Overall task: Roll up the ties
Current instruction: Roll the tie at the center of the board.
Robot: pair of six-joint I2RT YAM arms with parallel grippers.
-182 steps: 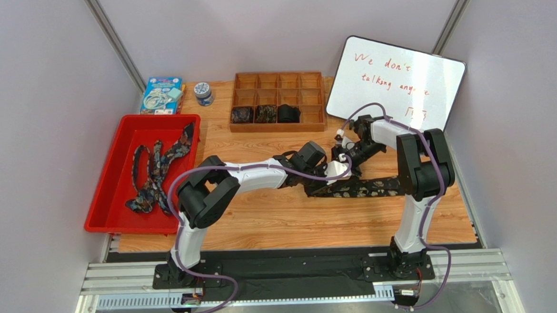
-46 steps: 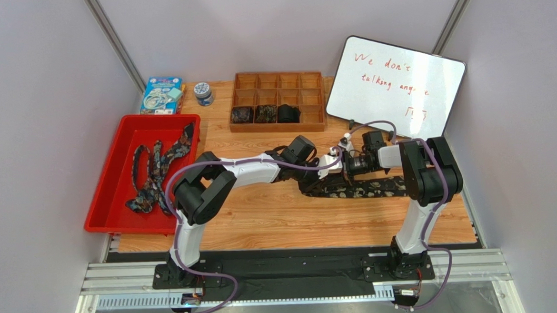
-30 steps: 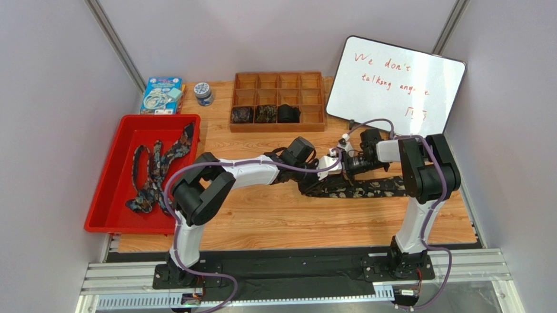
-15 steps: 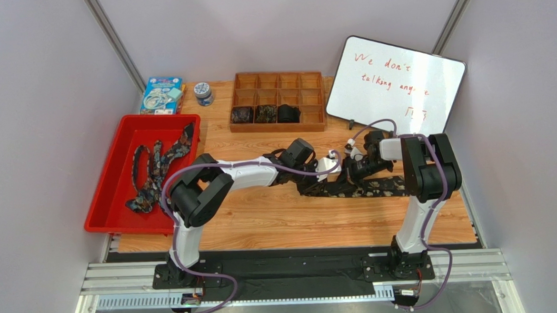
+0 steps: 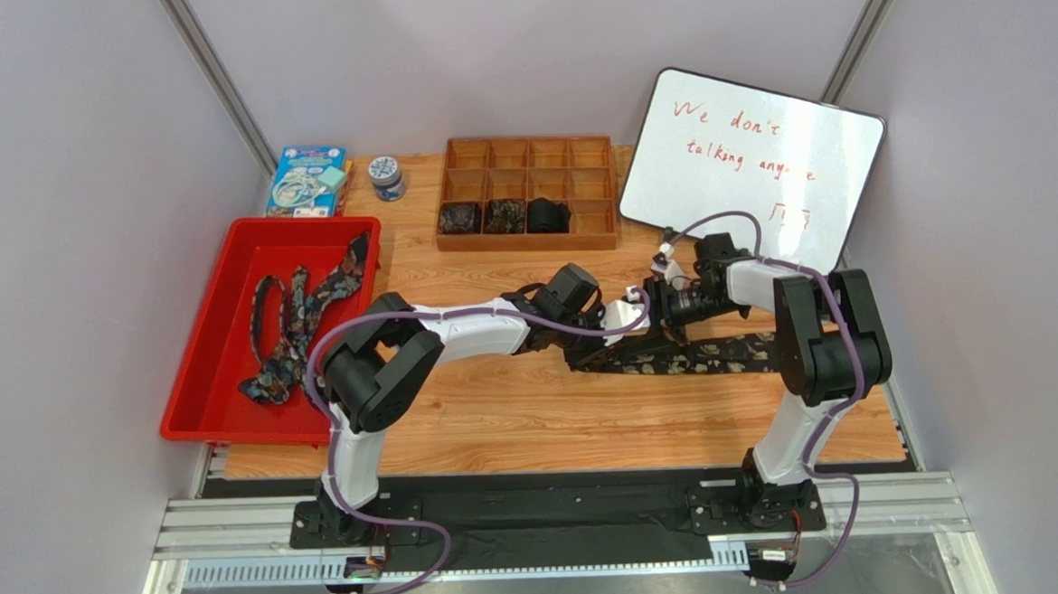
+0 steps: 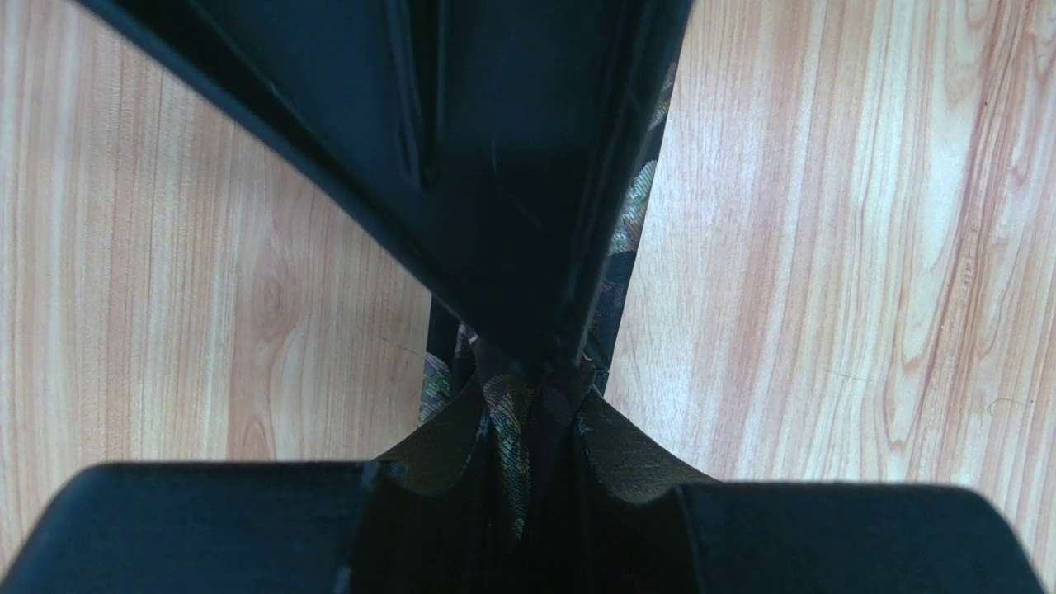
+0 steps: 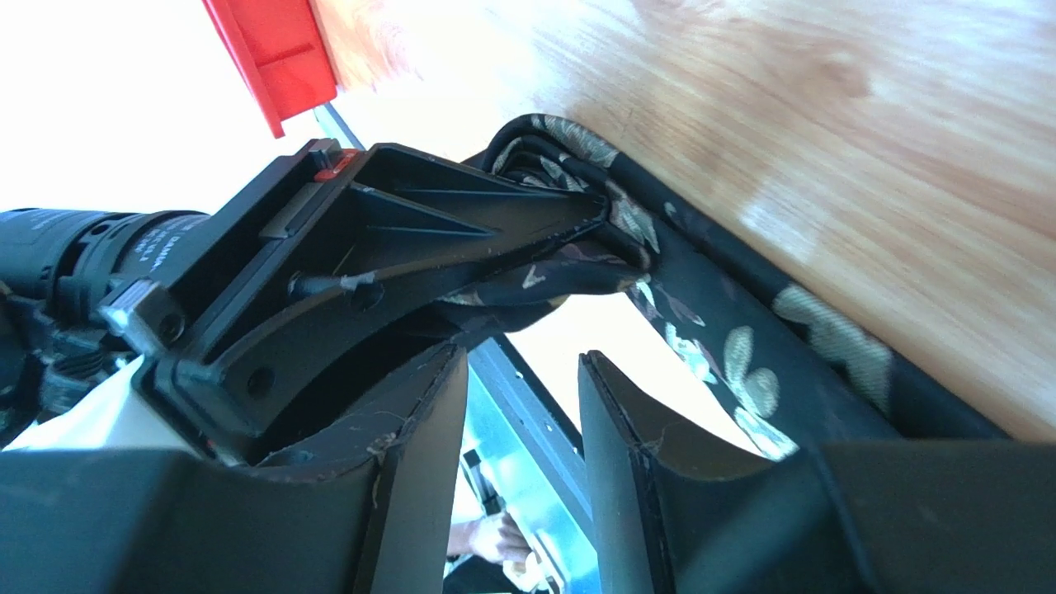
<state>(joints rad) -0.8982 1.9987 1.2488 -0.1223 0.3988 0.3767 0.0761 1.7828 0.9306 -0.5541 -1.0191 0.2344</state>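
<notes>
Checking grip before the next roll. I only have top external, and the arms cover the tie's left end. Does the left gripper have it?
Observer: Yes. The left wrist view shows the left gripper closed on the tie, with fabric bunched between its fingers.
Operator: Right gripper on it too?
Observer: No. The right wrist view shows the right gripper open with nothing between its fingers. The tie runs past beyond them.
Operator: Any coil at that end?
Observer: A small coil. In the right wrist view the tie looks rolled in several layers at the left gripper's tips.
</notes>
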